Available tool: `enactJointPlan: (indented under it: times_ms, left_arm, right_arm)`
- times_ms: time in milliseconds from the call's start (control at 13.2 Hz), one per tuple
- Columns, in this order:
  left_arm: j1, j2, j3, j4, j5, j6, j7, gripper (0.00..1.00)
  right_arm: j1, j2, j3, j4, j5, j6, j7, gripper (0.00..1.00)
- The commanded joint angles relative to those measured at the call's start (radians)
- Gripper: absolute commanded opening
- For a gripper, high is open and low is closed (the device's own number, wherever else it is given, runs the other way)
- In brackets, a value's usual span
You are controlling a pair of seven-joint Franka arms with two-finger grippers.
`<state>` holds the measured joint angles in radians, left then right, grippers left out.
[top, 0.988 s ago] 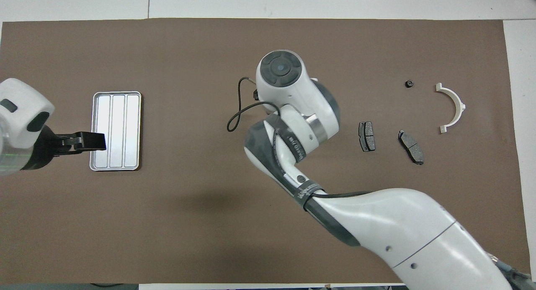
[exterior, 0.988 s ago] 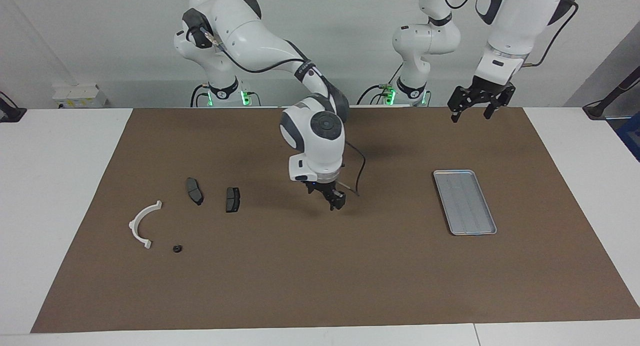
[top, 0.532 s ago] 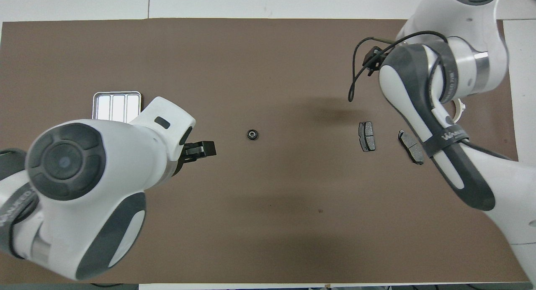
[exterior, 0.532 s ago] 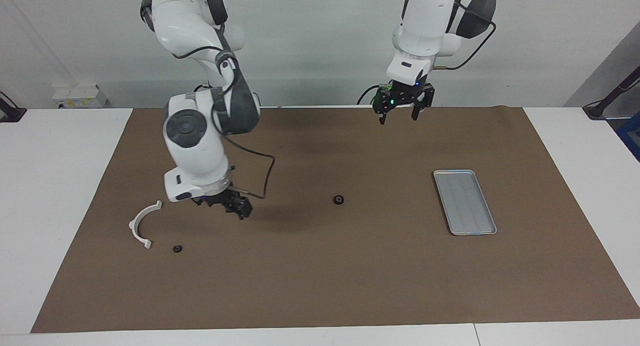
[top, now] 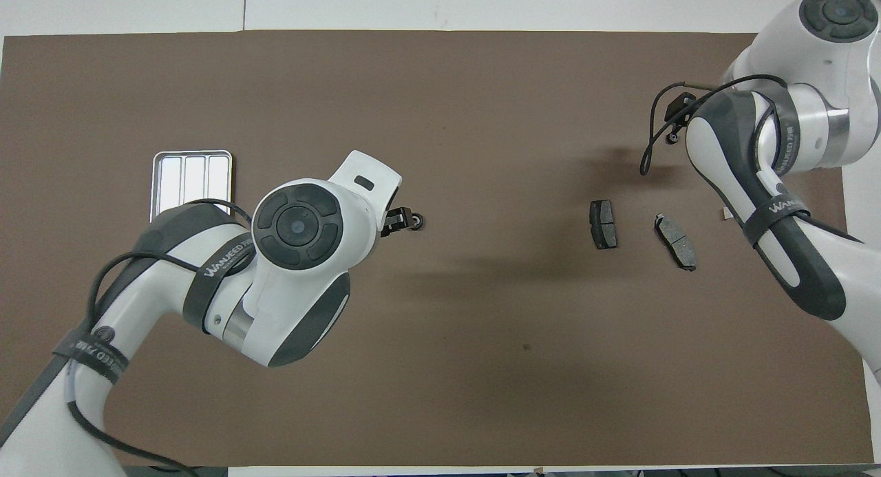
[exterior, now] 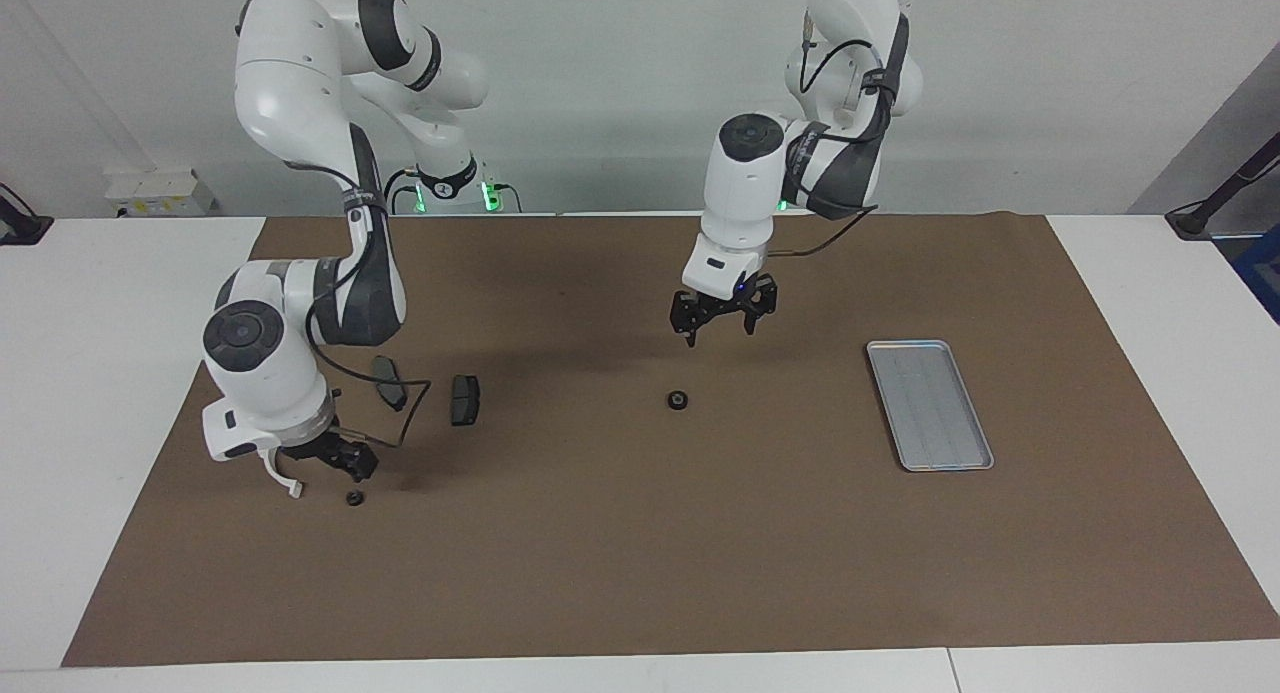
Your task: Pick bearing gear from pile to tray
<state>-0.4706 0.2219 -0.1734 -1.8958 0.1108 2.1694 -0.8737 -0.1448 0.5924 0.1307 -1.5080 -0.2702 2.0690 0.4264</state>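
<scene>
- Bearing gear point(exterior: 678, 400) lay loose on the brown mat point(exterior: 640, 553), just under the left hand point(exterior: 716, 325), which hovered above it with fingers spread wide and nothing between them.
- Right hand point(exterior: 347, 462) hung low, jaws apart and empty, just above a second small black round piece point(exterior: 353, 498), with the white bracket point(exterior: 285, 481) beside it.
- Tray point(exterior: 930, 405) sat empty, well apart from both hands.

white bracket point(exterior: 290, 483) mostly arm-hidden
</scene>
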Motion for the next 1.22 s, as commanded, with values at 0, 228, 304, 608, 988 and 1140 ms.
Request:
enactJointPlan:
  times_ms: [0,228,304,608,988,1140]
  left_arm:
    - [-0.048,0.154,0.014,0.118,0.087,0.065,-0.128,0.99]
    - [-0.049,0.177,0.012,0.116,0.055,0.127,-0.136,0.99]
    - [-0.048,0.183,0.012,0.113,0.049,0.147,-0.134,0.99]
    - [-0.039,0.208,0.011,0.083,0.049,0.182,-0.122,0.98]
    - [-0.037,0.209,0.008,0.063,0.049,0.210,-0.119,0.97]
    - [-0.036,0.211,0.008,0.044,0.049,0.231,-0.119,0.96]
  right_arm:
    - [-0.019,0.017,0.018,-0.011,-0.023,0.046,-0.006,1.00]
    - [-0.019,0.033,0.020,0.000,0.005,0.065,-0.005,1.00]
    - [-0.019,0.046,0.020,0.000,0.029,0.088,-0.003,1.00]
    - [-0.016,0.052,0.020,-0.009,0.046,0.126,0.002,0.95]
    - [-0.012,0.055,0.020,-0.011,0.115,0.160,0.009,0.87]
    - [-0.016,0.055,0.020,-0.015,0.152,0.172,0.009,0.87]
